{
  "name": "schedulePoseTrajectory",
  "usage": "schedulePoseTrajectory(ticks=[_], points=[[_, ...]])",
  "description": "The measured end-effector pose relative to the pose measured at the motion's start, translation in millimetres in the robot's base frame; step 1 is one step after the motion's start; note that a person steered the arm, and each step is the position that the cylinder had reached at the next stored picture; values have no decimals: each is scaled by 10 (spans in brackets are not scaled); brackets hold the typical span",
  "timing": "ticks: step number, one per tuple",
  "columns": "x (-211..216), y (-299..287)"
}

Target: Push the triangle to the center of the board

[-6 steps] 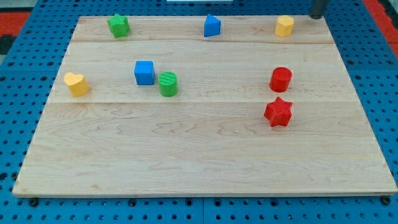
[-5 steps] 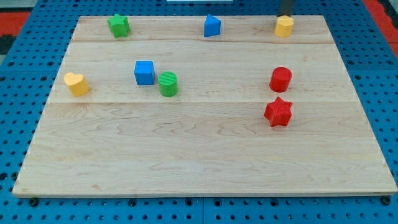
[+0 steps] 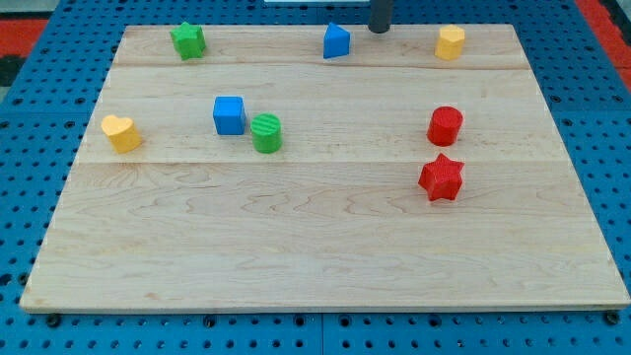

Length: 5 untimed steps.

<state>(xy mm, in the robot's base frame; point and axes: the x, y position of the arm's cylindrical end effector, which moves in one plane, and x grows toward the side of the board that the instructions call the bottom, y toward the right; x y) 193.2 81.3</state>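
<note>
Tip point(image 3: 379, 30) just right of blue triangle point(image 3: 336, 41), nothing between

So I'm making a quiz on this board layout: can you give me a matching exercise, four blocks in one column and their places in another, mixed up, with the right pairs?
Blocks:
1. blue triangle
2. red star
3. yellow heart
4. green cylinder

Places:
A. near the view's left edge of the board
B. just to the view's right of the blue cube
C. at the view's top, just to the view's left of my tip
D. just below the red cylinder, on the view's right

Pairs: 1-C, 2-D, 3-A, 4-B
</note>
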Motion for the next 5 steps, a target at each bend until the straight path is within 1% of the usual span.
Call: schedulePoseTrajectory(ticks=[2, 5], points=[[1, -67], [9, -757]])
